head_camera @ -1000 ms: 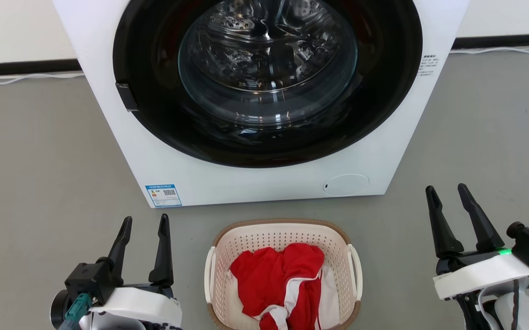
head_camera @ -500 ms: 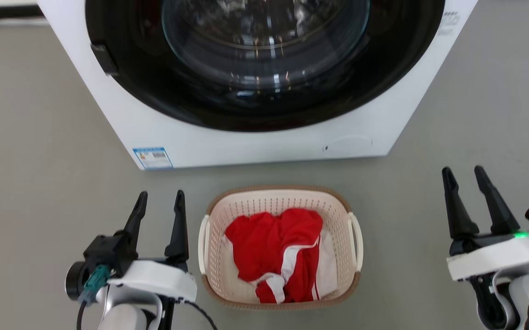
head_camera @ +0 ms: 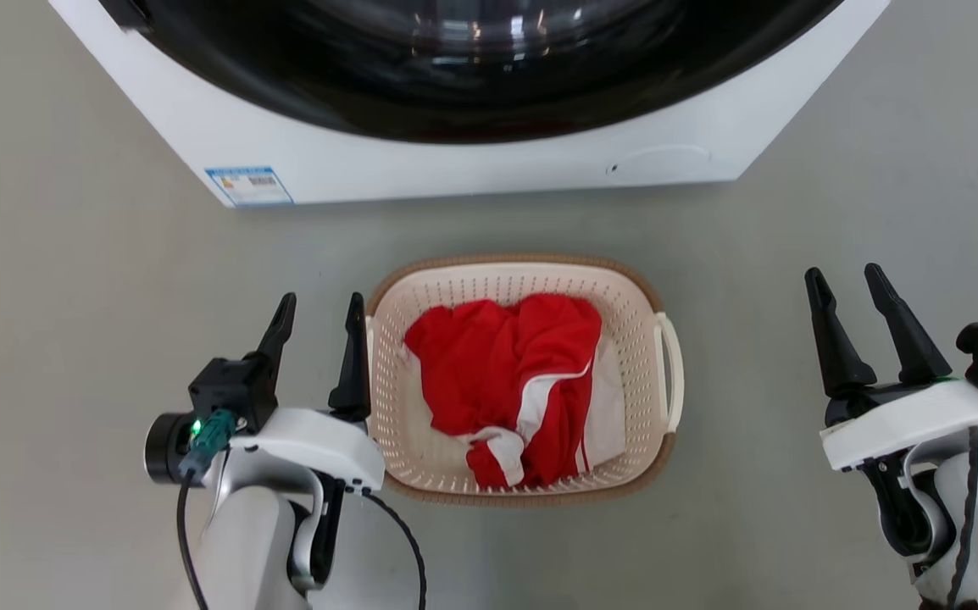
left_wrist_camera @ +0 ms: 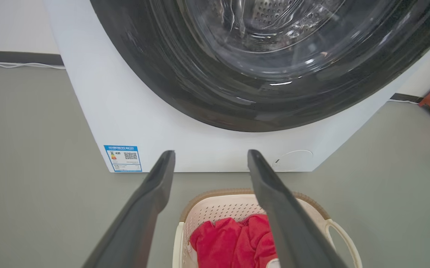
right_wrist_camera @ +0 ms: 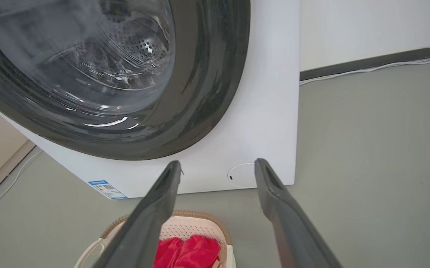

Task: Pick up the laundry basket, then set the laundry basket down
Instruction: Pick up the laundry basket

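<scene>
Bright, soft, even light in all three views. I see only a faint shadow on the grey floor (head_camera: 74, 339) below the laundry basket (head_camera: 489, 280). White glare streaks cross the washer door glass (left_wrist_camera: 267, 48). In my wrist views the washer's edges bow outward, and the left gripper's fingers (left_wrist_camera: 140, 216), close to the lens, look soft and slightly blurred. The head view is sharp.

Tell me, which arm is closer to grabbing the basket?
Left. The left gripper, open, hangs right at the left edge of the basket, one finger overlapping the rim in the head view. The right gripper, also open, stands well off from the right handle, with floor between.
</scene>
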